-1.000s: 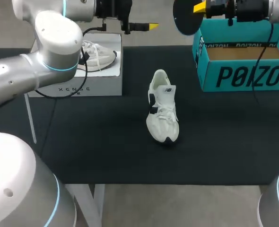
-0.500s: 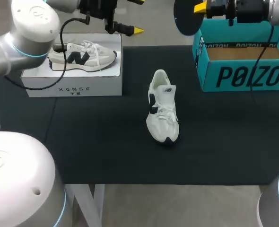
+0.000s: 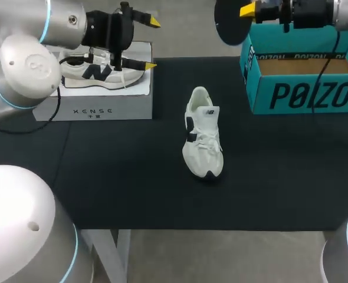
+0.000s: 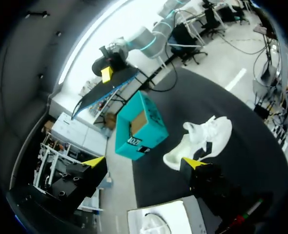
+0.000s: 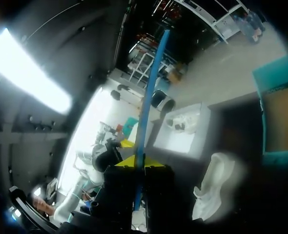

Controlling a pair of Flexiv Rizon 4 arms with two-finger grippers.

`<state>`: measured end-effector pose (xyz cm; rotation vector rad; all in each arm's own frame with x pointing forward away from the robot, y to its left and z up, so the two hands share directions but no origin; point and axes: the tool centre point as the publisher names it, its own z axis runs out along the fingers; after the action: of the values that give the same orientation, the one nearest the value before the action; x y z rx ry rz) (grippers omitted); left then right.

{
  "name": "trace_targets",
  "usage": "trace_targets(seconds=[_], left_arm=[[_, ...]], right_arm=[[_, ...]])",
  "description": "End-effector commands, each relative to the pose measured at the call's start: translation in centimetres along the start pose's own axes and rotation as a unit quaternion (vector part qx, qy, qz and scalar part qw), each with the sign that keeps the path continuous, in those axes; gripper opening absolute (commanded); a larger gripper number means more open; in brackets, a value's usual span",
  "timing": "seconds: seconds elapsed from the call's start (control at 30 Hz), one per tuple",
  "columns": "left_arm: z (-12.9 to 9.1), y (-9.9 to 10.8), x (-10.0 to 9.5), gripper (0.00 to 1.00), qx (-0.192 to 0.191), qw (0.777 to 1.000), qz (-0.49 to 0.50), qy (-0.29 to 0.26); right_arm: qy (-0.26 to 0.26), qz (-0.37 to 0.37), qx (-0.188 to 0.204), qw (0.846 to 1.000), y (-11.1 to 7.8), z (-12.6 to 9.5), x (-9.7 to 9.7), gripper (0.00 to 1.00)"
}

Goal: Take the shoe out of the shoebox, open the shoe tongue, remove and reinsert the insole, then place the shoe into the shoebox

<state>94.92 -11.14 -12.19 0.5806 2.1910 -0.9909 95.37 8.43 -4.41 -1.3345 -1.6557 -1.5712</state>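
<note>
One shoe (image 3: pixel 202 141) lies out on the dark table, mid-table, toe toward the near edge, well apart from the teal shoebox (image 3: pixel 304 94) at the far right.

Head view: left gripper (image 3: pixel 152 44) hangs over the white box (image 3: pixel 91 109) at far left, fingers wide apart, nothing between them. Right gripper (image 3: pixel 250 10) is up by the shoebox's far corner.

Left wrist view: both yellow tips spread, with the shoe and shoebox far ahead.

Right wrist view: tips pinched together on the shoe's thin, blue-edged insole.

Handling, as a guess: the shoe is light, its upper soft and yielding, its sole and heel stiffer. Take the heel collar or pinch across the midsole. Loose laces may snag.
</note>
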Motion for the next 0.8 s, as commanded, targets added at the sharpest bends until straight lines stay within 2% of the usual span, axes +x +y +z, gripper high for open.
trace_targets(seconds=[0.03, 0.13, 0.33, 0.8], left_arm=[[-0.50, 0.65, 0.94, 1.00, 0.011, 0.999, 0.008, -0.031], [-0.53, 0.74, 0.85, 1.00, 0.020, 0.999, 0.024, -0.040], [-0.22, 1.22, 0.68, 1.00, 0.006, 0.999, 0.042, -0.005], [-0.22, 1.22, 0.68, 1.00, 0.006, 0.999, 0.042, -0.005]], right_arm=[[-0.003, 0.000, 0.001, 1.000, -0.13, 0.19, 0.39, 0.00], [0.007, -0.009, -0.002, 1.000, -0.34, 0.23, 0.57, 0.00], [0.025, -0.015, -0.008, 1.000, -0.35, 0.32, 0.81, 0.00], [0.008, -0.027, 0.013, 1.000, 0.04, 0.83, 1.30, 0.00]])
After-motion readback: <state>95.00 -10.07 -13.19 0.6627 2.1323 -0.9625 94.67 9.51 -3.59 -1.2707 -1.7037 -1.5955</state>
